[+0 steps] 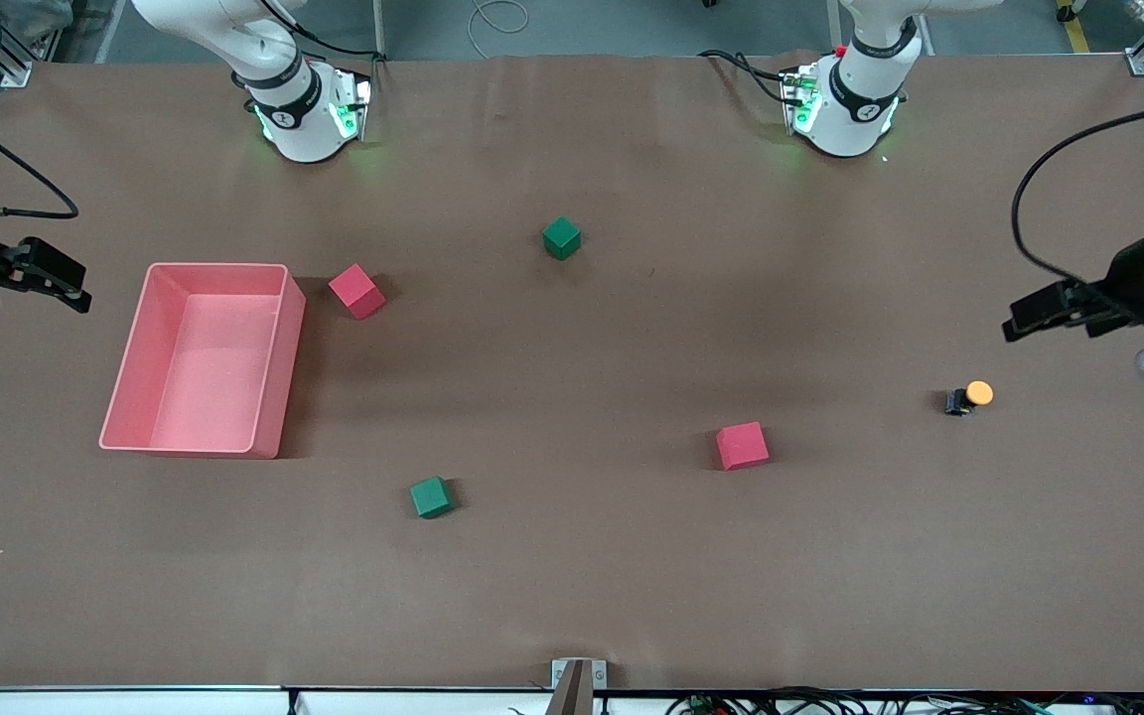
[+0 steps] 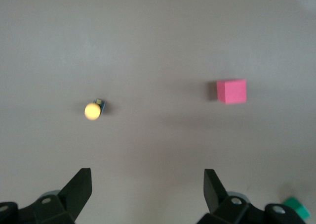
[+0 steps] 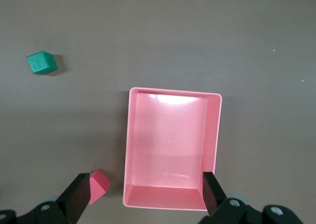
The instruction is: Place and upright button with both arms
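Observation:
The button is a small black body with a round orange cap. It lies tipped on its side on the brown table near the left arm's end, and it also shows in the left wrist view. My left gripper is open and empty in the air above the table, a little farther from the front camera than the button; its fingers stand wide apart. My right gripper is open and empty in the air at the right arm's end, beside the pink bin. The arm waits there.
The pink bin is empty. One red cube lies beside it; another lies near the button. One green cube lies mid-table, another nearer the front camera.

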Controlling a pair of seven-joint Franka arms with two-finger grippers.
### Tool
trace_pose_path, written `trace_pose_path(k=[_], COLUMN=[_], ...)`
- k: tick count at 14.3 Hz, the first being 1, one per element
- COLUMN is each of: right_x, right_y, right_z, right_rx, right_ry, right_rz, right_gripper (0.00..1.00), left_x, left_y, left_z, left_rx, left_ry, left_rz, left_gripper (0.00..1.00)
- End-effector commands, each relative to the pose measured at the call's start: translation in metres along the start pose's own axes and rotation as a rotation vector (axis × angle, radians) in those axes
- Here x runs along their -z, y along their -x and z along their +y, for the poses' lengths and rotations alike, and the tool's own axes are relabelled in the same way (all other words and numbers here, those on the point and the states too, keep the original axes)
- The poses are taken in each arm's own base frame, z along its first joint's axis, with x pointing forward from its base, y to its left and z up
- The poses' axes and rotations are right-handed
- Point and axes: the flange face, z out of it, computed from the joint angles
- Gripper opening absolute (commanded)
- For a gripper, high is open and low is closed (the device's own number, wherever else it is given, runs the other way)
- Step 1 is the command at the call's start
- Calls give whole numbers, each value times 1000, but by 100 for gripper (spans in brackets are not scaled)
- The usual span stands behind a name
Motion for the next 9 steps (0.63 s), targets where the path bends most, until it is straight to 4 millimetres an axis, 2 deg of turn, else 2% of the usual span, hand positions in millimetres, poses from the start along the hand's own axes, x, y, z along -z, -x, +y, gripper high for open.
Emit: trace_pose_path(k=[1,6,9], right_x=[1,5,4], right_y=[6,7,6], right_z=[3,1,0], right_rx=[-9,-5,-5], right_ry=[-9,-10,-9], right_rz=[-6,0,1], right_gripper=[100,100,100], left_x=[18,44,50], left_y=[24,54,71], left_z=[10,10,4], left_rx=[-28,-42,-38], left_ry=[6,8,9], left_rz=[-25,-4,0], left_gripper=[100,100,100])
